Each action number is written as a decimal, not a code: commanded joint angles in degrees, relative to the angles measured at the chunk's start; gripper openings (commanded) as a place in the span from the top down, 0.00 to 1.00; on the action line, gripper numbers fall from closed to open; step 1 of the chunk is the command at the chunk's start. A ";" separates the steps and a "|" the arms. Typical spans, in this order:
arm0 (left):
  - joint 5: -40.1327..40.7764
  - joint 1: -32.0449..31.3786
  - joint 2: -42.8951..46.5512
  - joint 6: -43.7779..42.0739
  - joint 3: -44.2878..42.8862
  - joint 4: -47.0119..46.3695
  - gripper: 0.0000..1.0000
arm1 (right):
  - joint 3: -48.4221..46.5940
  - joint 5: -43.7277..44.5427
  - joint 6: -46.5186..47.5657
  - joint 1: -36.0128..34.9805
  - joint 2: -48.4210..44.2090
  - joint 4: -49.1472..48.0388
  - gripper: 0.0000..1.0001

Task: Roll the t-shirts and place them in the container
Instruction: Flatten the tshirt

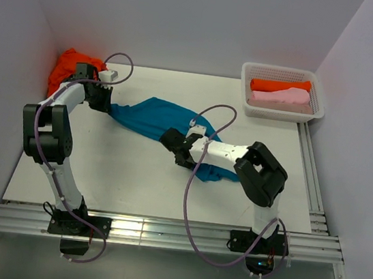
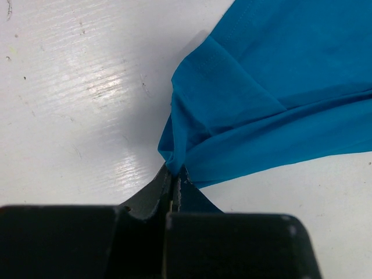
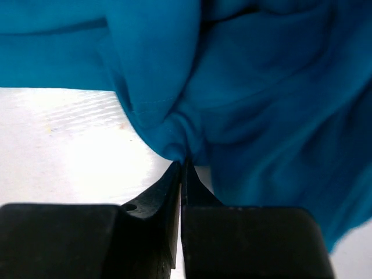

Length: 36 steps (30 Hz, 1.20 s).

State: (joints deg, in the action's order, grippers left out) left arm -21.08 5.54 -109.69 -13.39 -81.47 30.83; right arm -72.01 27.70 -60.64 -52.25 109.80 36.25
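Teal t-shirt point(image 1: 152, 116) | axis far-left–near-right | left claw point(image 2: 174, 174), right claw point(image 3: 185, 165) pinching ends, seemingly

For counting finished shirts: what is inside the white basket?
The basket holds a rolled orange-red shirt and a rolled pale pink shirt. Anything beneath them is covered.

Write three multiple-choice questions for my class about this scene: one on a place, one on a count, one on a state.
1. Where does the basket stand? A. far right corner of the table B. near left edge C. between the arms
2. How many rolled shirts lie in it? A. one B. two C. four
3. The left tool is: A. open over bare table B. shut on the teal shirt C. shut on the basket rim

1 A, it sits far right in the top view. 2 B, one orange, one pink. 3 B, it pinches a teal fold in the left wrist view.
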 commanded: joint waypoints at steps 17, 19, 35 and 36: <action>1.13 0.00 8.96 -5.59 4.56 0.72 1.00 | 7.57 17.11 -8.17 -0.05 -50.19 18.68 1.00; 1.13 0.00 10.63 -5.95 6.58 0.64 1.00 | 8.46 18.52 -8.96 0.04 -55.38 20.43 1.00; -3.25 3.16 17.58 -13.15 17.15 4.93 0.64 | 16.36 15.72 -11.25 -0.40 -60.84 17.72 1.00; -4.13 4.12 17.93 -13.68 16.44 6.33 0.61 | 16.81 15.63 -11.25 -0.40 -60.93 16.93 1.00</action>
State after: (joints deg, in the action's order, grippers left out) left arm -21.26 7.77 -95.39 -23.68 -63.07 34.00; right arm -56.31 41.98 -70.32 -52.31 49.60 54.85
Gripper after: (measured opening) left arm 0.361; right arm 0.010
